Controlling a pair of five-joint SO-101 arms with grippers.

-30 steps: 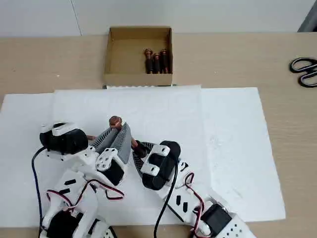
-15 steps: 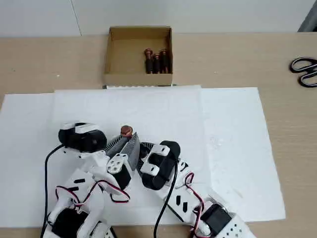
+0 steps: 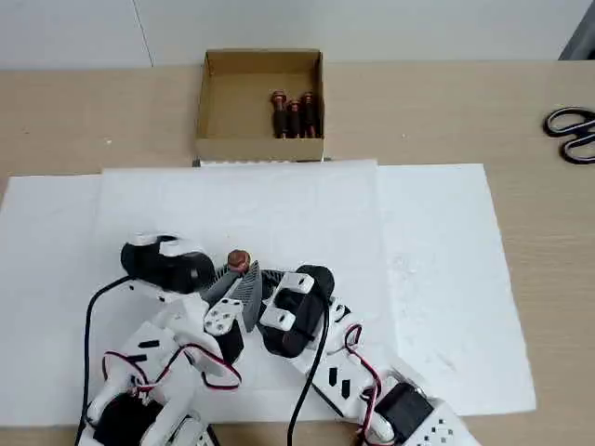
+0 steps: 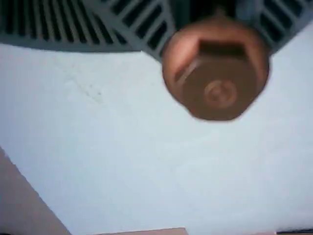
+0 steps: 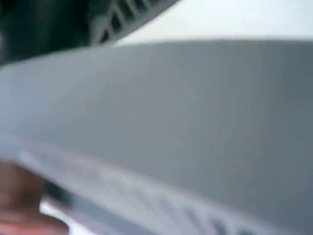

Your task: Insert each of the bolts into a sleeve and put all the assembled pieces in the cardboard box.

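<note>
A copper bolt (image 3: 239, 261) stands head-up between the grey ribbed fingers (image 3: 244, 286) of my left gripper (image 3: 240, 271), which is shut on it over the white paper. In the left wrist view the bolt's hexagonal head (image 4: 215, 73) hangs close to the camera, just below the left gripper (image 4: 205, 14). My right arm's wrist (image 3: 296, 311) sits right beside the bolt, almost touching the left gripper. A grey slab (image 5: 186, 117) blocks the right wrist view, with a copper patch (image 5: 19, 196) at one corner. The cardboard box (image 3: 223, 102) holds three assembled pieces (image 3: 293, 113).
A large white paper sheet (image 3: 418, 260) covers the table's middle. Black scissors (image 3: 572, 133) lie at the far right edge. The box stands at the back, beyond the paper's far edge.
My left arm has swung right and nearer the table's front, carrying the bolt up against the right arm. The right arm has barely shifted.
</note>
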